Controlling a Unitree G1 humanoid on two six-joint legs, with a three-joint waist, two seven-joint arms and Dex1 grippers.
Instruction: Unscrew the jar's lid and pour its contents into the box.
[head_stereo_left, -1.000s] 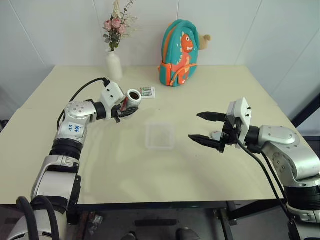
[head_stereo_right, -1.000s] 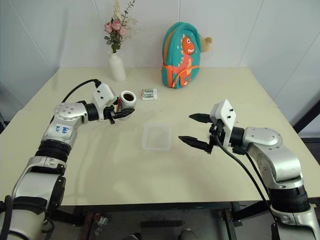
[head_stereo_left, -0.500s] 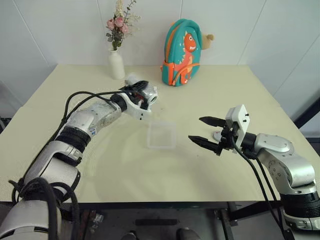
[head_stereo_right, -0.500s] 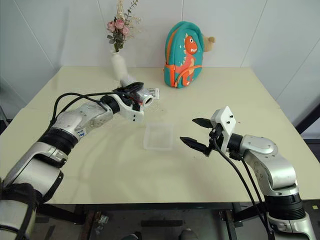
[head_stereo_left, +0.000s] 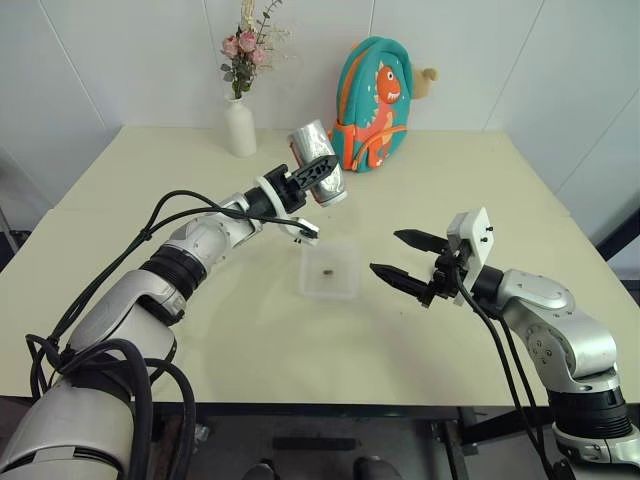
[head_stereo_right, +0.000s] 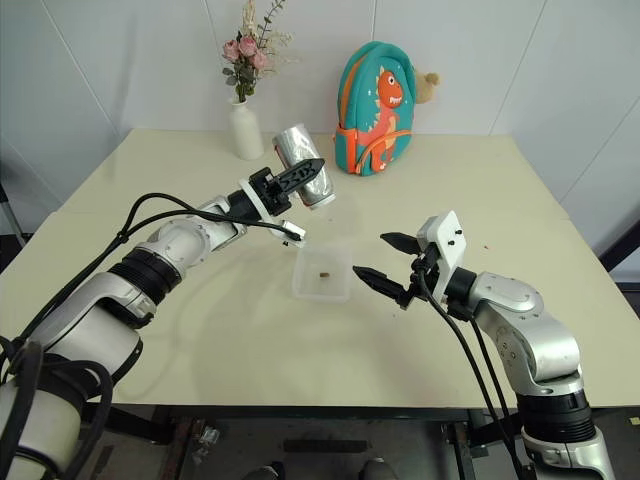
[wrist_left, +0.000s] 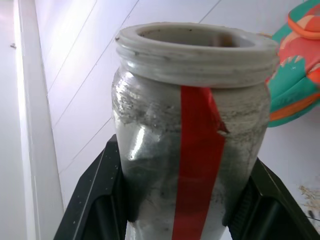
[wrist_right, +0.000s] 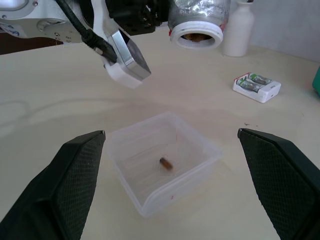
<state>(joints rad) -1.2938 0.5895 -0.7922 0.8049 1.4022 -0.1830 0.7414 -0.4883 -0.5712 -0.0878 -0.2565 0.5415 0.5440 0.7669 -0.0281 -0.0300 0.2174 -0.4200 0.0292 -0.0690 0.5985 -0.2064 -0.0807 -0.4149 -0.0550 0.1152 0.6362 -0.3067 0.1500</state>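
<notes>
Lid's off; left gripper (head_stereo_left: 318, 178) clamps silvery-clear cylindrical jar (head_stereo_left: 317, 161), tipped mid-frame above clear square plastic box (head_stereo_left: 329, 270). One brown piece (wrist_right: 166, 163) in, more prob left. Right gripper (head_stereo_left: 408, 262) spread, empty.

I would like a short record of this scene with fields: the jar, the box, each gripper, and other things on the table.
jar: small silvery-clear jar with a red stripe, lid off, tilted mouth-down above the box
box: shallow clear plastic box on the table, one small brown piece inside
left gripper: shut on the jar
right gripper: open, holding nothing, beside the box
others: white flower vase, teal dinosaur backpack, white-and-green packet
</notes>
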